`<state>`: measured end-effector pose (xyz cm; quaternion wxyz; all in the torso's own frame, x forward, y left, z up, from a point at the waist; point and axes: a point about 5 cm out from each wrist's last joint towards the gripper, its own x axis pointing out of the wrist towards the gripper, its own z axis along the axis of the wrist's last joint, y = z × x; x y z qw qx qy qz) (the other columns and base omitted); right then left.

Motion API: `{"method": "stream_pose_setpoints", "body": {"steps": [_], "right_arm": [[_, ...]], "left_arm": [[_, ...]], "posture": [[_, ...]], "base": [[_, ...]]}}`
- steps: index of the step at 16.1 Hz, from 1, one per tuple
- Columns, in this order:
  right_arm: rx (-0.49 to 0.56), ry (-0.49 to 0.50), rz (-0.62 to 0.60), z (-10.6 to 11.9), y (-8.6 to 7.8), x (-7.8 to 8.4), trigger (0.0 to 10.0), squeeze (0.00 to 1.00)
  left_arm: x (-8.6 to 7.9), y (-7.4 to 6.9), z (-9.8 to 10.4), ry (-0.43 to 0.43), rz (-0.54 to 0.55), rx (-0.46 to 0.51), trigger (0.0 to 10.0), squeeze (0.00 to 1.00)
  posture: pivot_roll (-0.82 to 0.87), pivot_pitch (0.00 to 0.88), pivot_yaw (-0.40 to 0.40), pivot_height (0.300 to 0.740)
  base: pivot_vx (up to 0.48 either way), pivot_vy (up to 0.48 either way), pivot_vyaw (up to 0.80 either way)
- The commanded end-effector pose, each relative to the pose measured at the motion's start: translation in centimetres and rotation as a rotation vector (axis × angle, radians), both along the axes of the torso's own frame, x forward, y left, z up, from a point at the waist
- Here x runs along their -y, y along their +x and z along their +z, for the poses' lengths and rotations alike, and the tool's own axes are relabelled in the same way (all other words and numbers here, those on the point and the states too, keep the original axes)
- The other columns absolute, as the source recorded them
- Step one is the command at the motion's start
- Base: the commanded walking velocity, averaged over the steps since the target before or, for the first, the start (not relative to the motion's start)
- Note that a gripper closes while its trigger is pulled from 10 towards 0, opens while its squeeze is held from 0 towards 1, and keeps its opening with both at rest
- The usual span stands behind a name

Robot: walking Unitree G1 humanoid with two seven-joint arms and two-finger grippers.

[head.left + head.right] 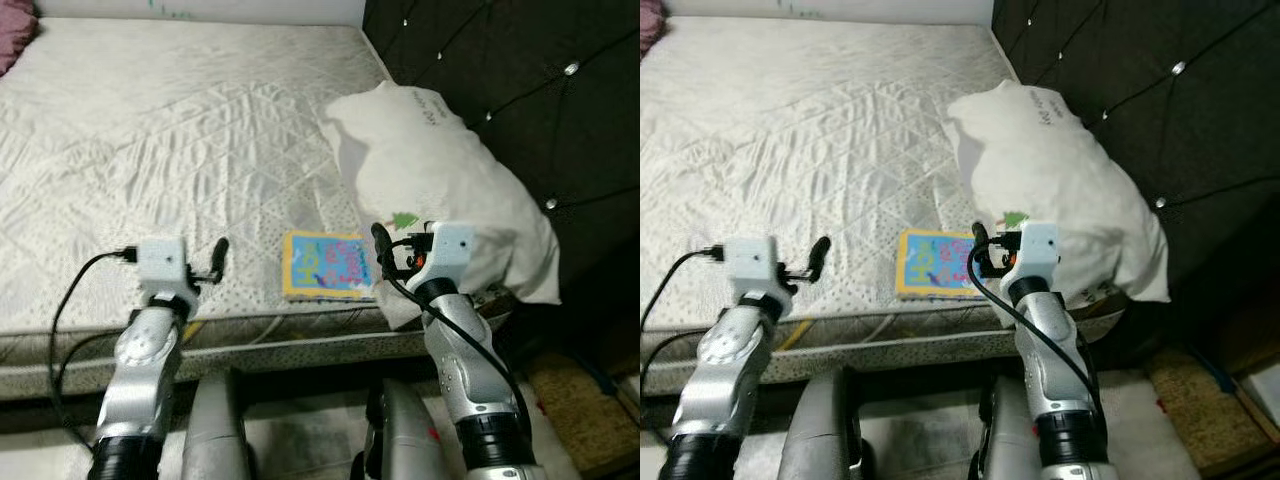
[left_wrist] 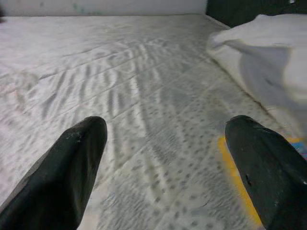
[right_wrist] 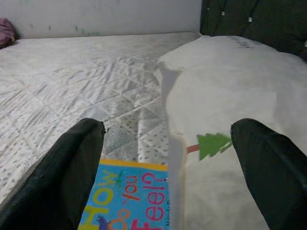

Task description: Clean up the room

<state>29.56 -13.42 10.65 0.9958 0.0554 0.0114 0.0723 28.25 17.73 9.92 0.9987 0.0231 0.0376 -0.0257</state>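
Lying flat near the front edge of the bed, a picture book with a yellow border and blue cover sits just ahead of the right gripper and slightly toward the robot's left of it. That gripper is clearly the nearer one; the left gripper hovers over bare mattress well to the left of the book, with the book's yellow edge showing past its far finger in the left wrist view. The book's long axis runs roughly left to right, along the front edge of the bed. Its right edge lies touching or just beside the white pillow, which rests against the dark padded headboard; the right wrist view shows the pillow's edge rising directly over that side of the cover.

Both sets of jaws stand wide apart and hold nothing. For the right arm, the likely need is a short reach forward and slightly leftward, probably taking the book by its near edge, since the pillow crowds its right side.
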Motion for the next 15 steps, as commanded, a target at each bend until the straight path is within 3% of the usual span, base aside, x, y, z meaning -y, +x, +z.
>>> {"method": "stream_pose_setpoints", "body": {"steps": [1,7,15], "right_arm": [[0.031,-0.006,-0.023,0.7,0.0,0.7,10.0,0.0],[0.032,-0.018,-0.01,0.8,0.4,1.1,10.0,0.0],[0.028,-0.04,0.009,0.9,0.8,0.9,10.0,0.0]], "left_arm": [[0.5,0.2,0.1,0.004,-0.016,0.007,10.0,0.0],[1.4,-0.2,-0.5,-0.001,-0.018,0.0,10.0,0.0],[2.3,0.6,0.2,-0.045,-0.041,0.02,10.0,0.0]], "posture": [[0.0,0.0,-0.046,0.679],[0.02,0.0,-0.068,0.74],[0.01,0.0,-0.074,0.74]], "base": [[0.0,0.0,0.0],[0.0,0.0,0.0],[0.0,0.069,0.0]]}}
